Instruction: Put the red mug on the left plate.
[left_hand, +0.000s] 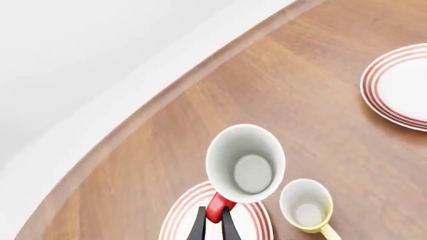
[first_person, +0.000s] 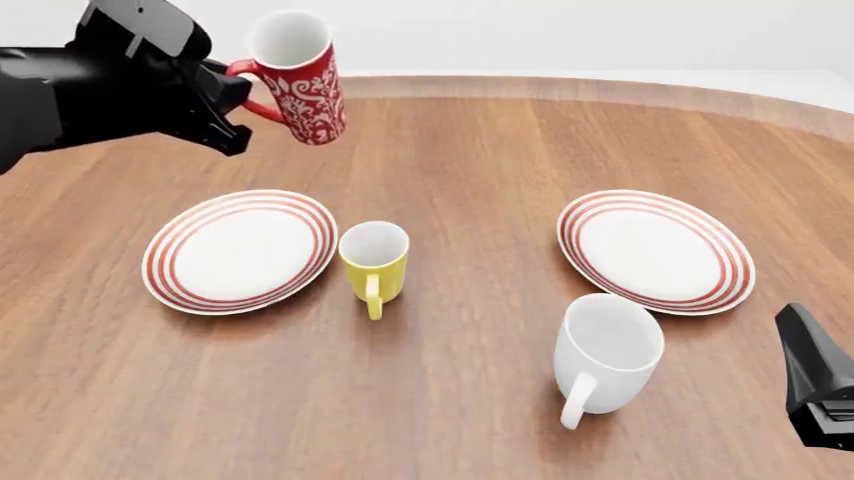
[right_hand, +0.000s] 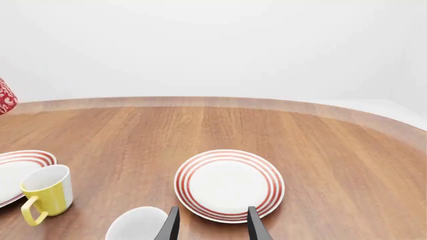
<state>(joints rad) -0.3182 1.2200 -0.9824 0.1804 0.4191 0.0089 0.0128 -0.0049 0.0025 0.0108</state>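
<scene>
The red mug (first_person: 302, 82), with its white floral pattern, hangs high above the table and leans slightly. My left gripper (first_person: 238, 100) is shut on its red loop handle. In the left wrist view I look down into the mug's white inside (left_hand: 245, 162), with the handle (left_hand: 219, 206) pinched between my black fingers (left_hand: 200, 226). The left plate (first_person: 167, 262) lies on the table below, nearer than the mug; its ringed rim (left_hand: 179, 217) shows under the mug. My right gripper (right_hand: 213, 227) is open and empty, low at the front right.
A yellow mug (first_person: 374, 262) stands right beside the left plate's right edge. A larger white mug (first_person: 607, 352) stands at front right, close to my right gripper (first_person: 817, 385). The second ringed plate (first_person: 583, 215) lies at right. The table's curved far edge (first_person: 601, 90) runs behind.
</scene>
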